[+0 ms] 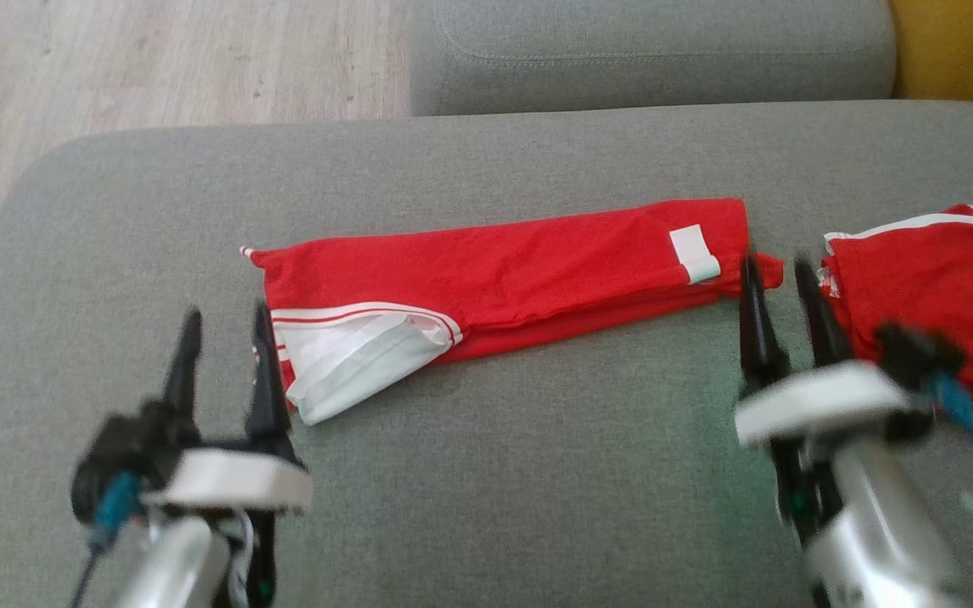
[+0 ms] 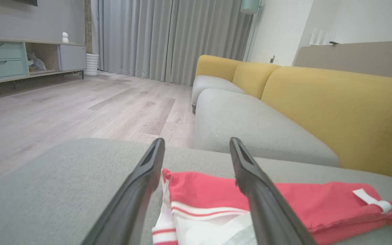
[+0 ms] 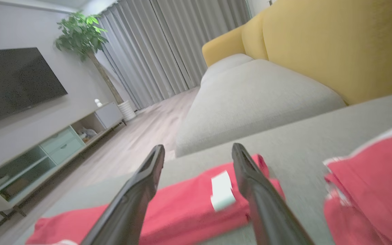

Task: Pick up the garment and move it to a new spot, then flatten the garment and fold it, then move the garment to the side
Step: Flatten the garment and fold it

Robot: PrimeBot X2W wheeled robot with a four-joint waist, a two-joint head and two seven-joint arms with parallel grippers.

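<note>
In the head view we see the garment [image 1: 520, 270] lying across the middle of the frame on the seat cushion [image 1: 495, 473], its long side running left to right. A second garment [image 1: 943, 287] lies on the same cushion at the right edge, apart from the first. The left gripper [image 1: 226, 312] sits at the lower left, fingertips just beside the garment's left end. The right gripper [image 1: 775, 263] sits at the lower right, fingertips at the garment's right end, between the two garments. Behind the seat cushion we find another cushion [image 1: 655, 51] at top centre, the floor [image 1: 157, 59] at upper left and the backrest [image 1: 959, 51] in the upper right corner.
</note>
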